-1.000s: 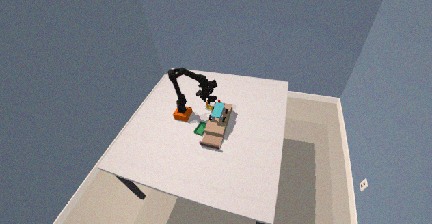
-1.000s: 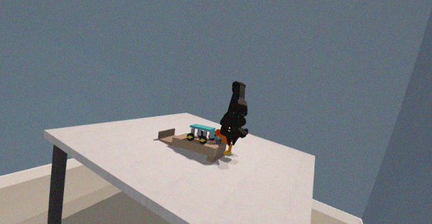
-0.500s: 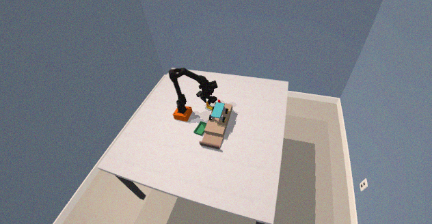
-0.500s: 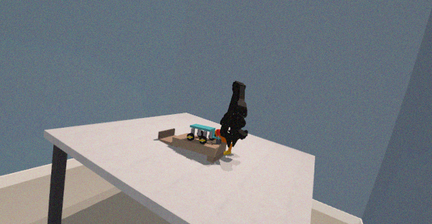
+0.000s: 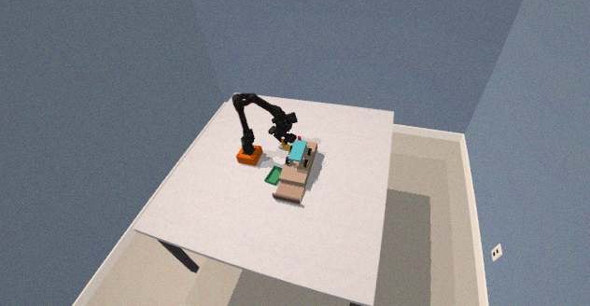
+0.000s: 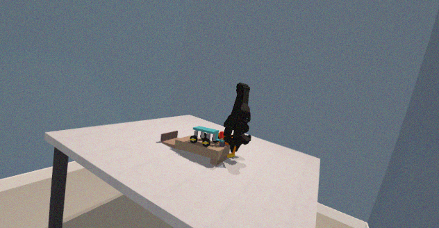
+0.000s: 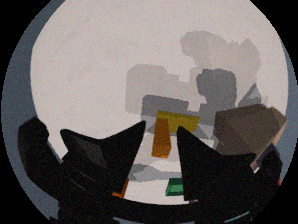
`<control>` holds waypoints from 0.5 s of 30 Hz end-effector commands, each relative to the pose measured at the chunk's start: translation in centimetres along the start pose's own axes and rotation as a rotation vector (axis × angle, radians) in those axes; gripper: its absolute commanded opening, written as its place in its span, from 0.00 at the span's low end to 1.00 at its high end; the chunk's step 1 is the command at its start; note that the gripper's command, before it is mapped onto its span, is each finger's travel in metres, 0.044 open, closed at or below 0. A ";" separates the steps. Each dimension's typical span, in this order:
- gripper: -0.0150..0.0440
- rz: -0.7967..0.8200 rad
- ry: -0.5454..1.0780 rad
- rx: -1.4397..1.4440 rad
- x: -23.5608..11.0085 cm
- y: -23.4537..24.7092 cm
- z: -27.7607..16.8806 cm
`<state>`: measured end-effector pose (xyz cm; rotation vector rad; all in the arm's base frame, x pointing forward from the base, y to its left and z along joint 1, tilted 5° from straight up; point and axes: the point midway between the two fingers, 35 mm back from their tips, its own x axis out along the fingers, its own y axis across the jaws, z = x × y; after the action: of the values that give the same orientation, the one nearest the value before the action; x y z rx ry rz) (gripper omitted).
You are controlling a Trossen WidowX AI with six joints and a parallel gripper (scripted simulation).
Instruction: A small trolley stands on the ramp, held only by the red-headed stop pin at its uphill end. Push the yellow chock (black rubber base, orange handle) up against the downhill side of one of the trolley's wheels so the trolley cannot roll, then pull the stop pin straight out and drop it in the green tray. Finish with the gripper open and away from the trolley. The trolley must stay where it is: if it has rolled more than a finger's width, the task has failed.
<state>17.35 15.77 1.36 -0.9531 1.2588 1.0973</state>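
The yellow chock (image 5: 287,146) (image 6: 230,156) (image 7: 181,121) stands on the table beside the ramp's uphill end, its orange handle (image 7: 161,137) upright. My gripper (image 5: 286,140) (image 6: 234,149) (image 7: 161,126) is part open and low over it; in the wrist view the handle shows between the fingertips, with a gap on each side. The trolley (image 5: 298,150) (image 6: 205,130), with a teal top, stands on the upper part of the ramp (image 5: 292,174) (image 6: 198,149) (image 7: 239,131). The red-headed stop pin (image 5: 299,137) (image 6: 221,134) is at its uphill end. The green tray (image 5: 273,175) (image 7: 175,187) lies beside the ramp.
The arm's orange base (image 5: 249,156) stands on the table (image 5: 210,198) (image 6: 156,185), on the tray's side of the ramp. A raised end board (image 6: 169,137) closes the ramp's low end. The ramp's uphill end is close to the right finger in the wrist view.
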 end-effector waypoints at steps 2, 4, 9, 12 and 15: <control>0.44 0.000 -0.001 0.000 0.0 0.0 0.0; 0.35 0.000 -0.001 0.000 0.0 0.0 0.0; 0.30 0.000 -0.001 0.000 0.0 0.0 0.0; 0.25 0.000 0.000 0.000 -0.1 0.0 0.0; 0.25 0.000 0.005 0.003 -1.2 0.0 0.0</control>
<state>17.16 15.60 1.46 -0.9546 1.2728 1.0985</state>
